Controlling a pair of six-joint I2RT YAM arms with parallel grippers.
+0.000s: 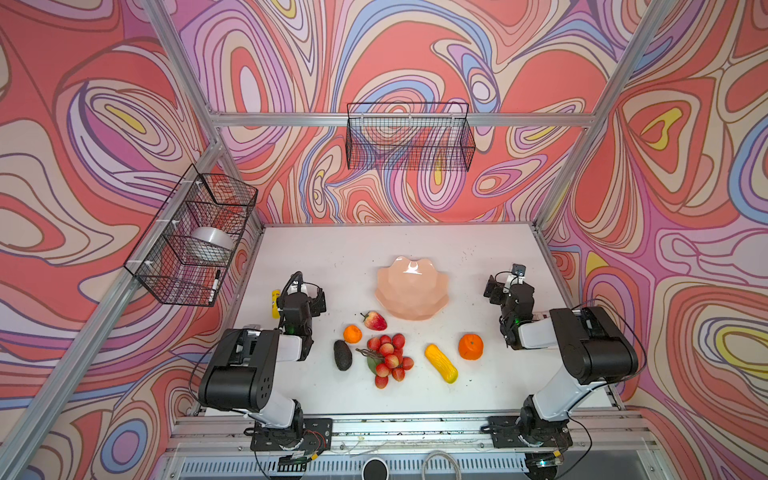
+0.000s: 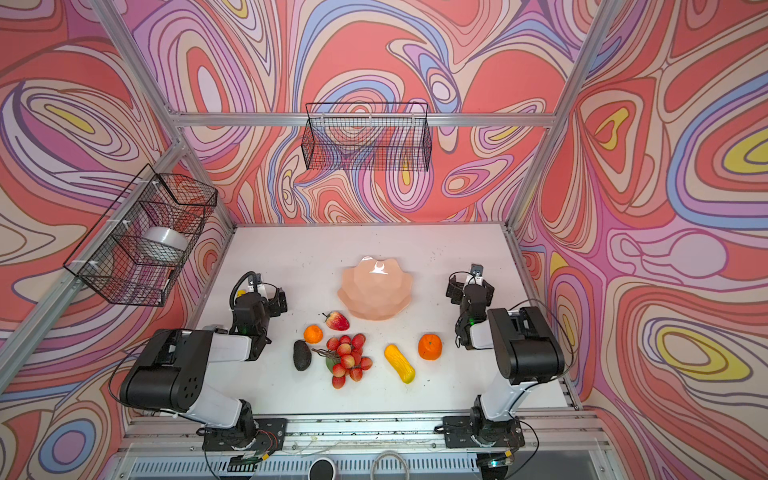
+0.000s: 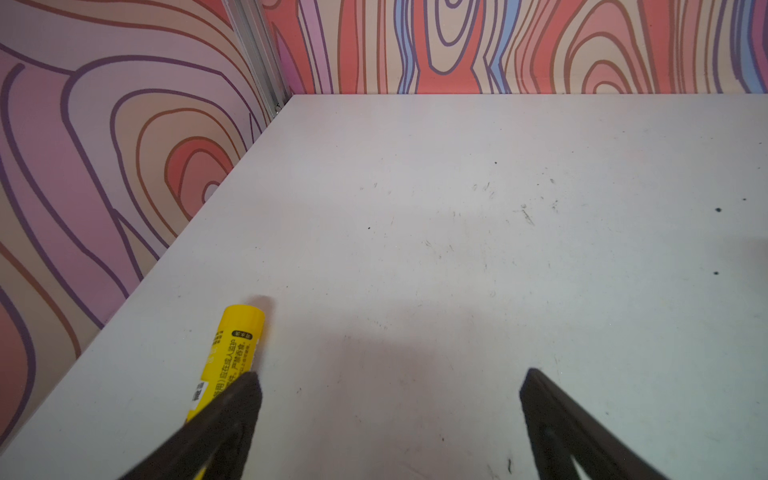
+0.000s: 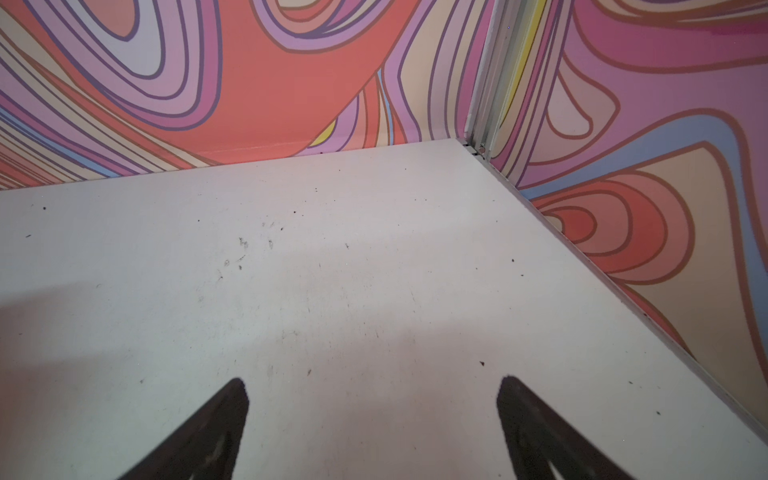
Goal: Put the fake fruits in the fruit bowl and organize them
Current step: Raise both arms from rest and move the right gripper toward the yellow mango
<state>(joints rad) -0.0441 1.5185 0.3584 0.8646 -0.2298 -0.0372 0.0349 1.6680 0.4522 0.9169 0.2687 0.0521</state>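
Left gripper [image 3: 392, 376]: jaws spread wide, nothing held, over the table [image 3: 457, 208]; yellow tube [image 3: 232, 353] just beside 1 finger (contact unclear). Right gripper [image 4: 372, 383]: also wide apart, nothing held. Fruit bowl [image 1: 411, 291] sits mid-table between both arms. 6 fruits lie on the table, outside the bowl on its near side: strawberry [image 1: 375, 321], small orange [image 1: 352, 334], avocado [image 1: 342, 354], berry bunch [image 1: 388, 359], yellow fruit [image 1: 440, 363], large orange [image 1: 471, 346].

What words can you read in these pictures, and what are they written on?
"应在成人监护": printed in black on the yellow tube, seen in the left wrist view.
"严禁吞食": on the same tube, in the next line of print.
The rest of the tube's print is too small or blurred to read.
No other writing can be read.
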